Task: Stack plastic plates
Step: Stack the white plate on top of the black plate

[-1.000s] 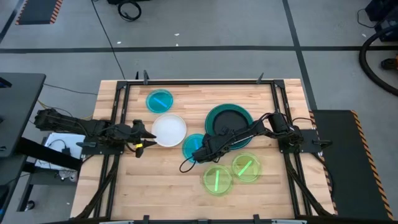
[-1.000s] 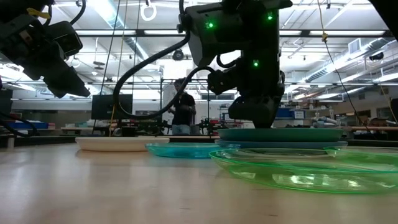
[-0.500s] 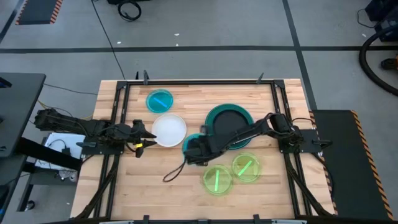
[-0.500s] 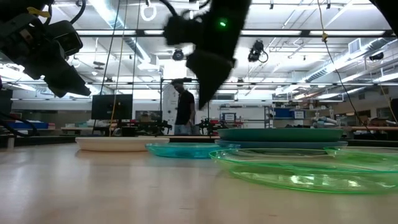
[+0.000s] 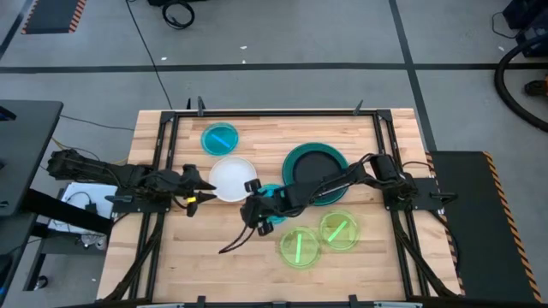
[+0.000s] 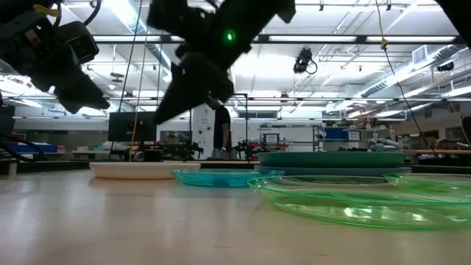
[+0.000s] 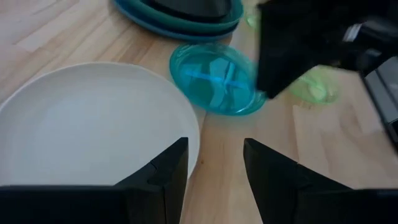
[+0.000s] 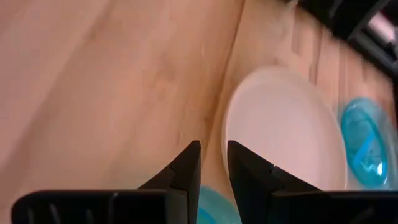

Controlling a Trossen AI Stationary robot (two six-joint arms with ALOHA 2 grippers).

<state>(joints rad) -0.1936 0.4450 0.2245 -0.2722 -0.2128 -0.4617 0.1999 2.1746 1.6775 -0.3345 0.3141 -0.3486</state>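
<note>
A black plate (image 5: pixel 312 167) lies on a teal plate (image 5: pixel 336 190), and a blue rim (image 7: pixel 149 23) shows beneath them. The white plate (image 5: pixel 233 178) rests flat left of the table's centre. One cyan plate (image 5: pixel 220 139) sits toward the far edge. The other cyan plate (image 5: pixel 274 193) lies between the white plate and the stack. Two neon-green plates (image 5: pixel 300 246) (image 5: pixel 340 229) lie toward the near edge. My right gripper (image 5: pixel 253 212) (image 8: pixel 213 149) hovers raised over the nearer cyan plate, narrowly open and empty. My left gripper (image 5: pixel 204 186) (image 7: pixel 214 149) waits open at the white plate's left rim.
Black frame rails (image 5: pixel 163 162) run along the table's left and right sides and its far edge. A cable (image 5: pixel 233 241) trails from my right arm over bare wood near the table's middle. Bare wood (image 5: pixel 214 248) lies toward the near left. A person (image 6: pixel 221 132) stands in the room beyond.
My right gripper has risen from table height beside the stack and swung toward the table's left, ending over the nearer cyan plate close to the white plate. The plates stay where they were.
</note>
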